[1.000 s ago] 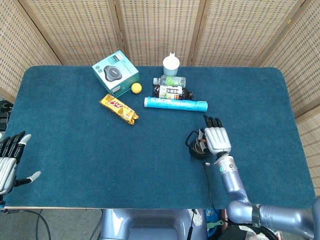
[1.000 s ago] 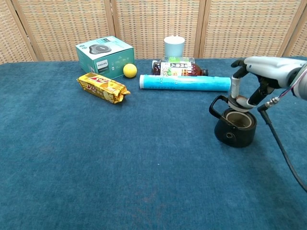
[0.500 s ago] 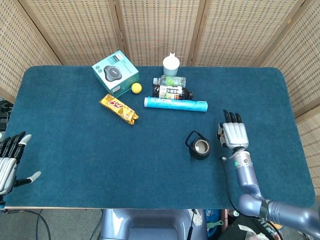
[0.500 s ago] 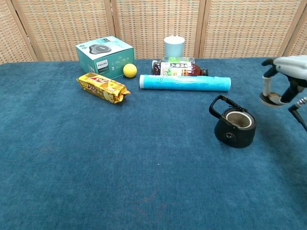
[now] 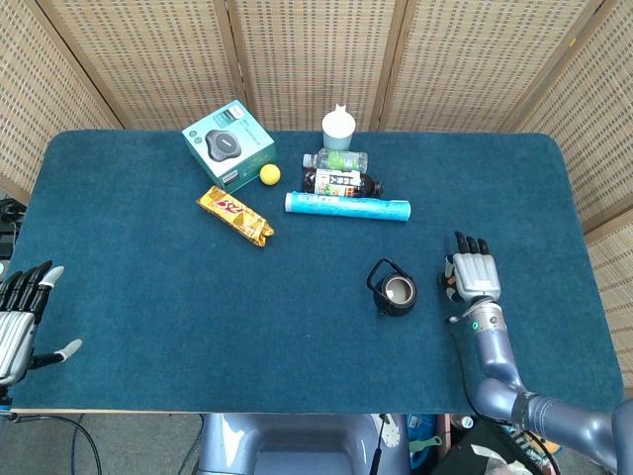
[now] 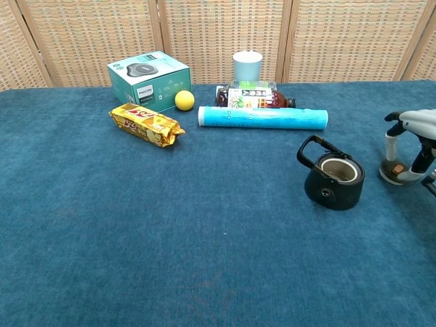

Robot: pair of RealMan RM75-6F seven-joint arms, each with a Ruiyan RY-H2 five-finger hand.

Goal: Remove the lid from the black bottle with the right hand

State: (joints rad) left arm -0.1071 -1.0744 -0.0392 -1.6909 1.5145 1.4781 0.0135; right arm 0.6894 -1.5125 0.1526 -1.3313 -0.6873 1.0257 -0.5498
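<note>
The black bottle (image 5: 393, 292) (image 6: 334, 180) stands upright in the middle right of the table, its mouth open and its handle loop raised at the back left. My right hand (image 5: 473, 278) (image 6: 411, 138) is to the right of it, apart from the bottle, palm down. It has opened around the round lid (image 6: 393, 172), which rests on the cloth. In the head view the hand hides most of the lid. My left hand (image 5: 18, 322) hovers at the table's near left corner, fingers spread, holding nothing.
At the back lie a teal box (image 5: 228, 144), a yellow ball (image 5: 269, 175), a yellow snack pack (image 5: 234, 215), a blue tube (image 5: 347, 207), a lying drink bottle (image 5: 340, 182) and a white cup (image 5: 338, 128). The table's right edge (image 5: 593, 297) is close to my right hand.
My right hand lifted the lid off the black bottle, carried it to the right and lowered it onto the cloth. The bottle now stands open. The left hand has not moved.
</note>
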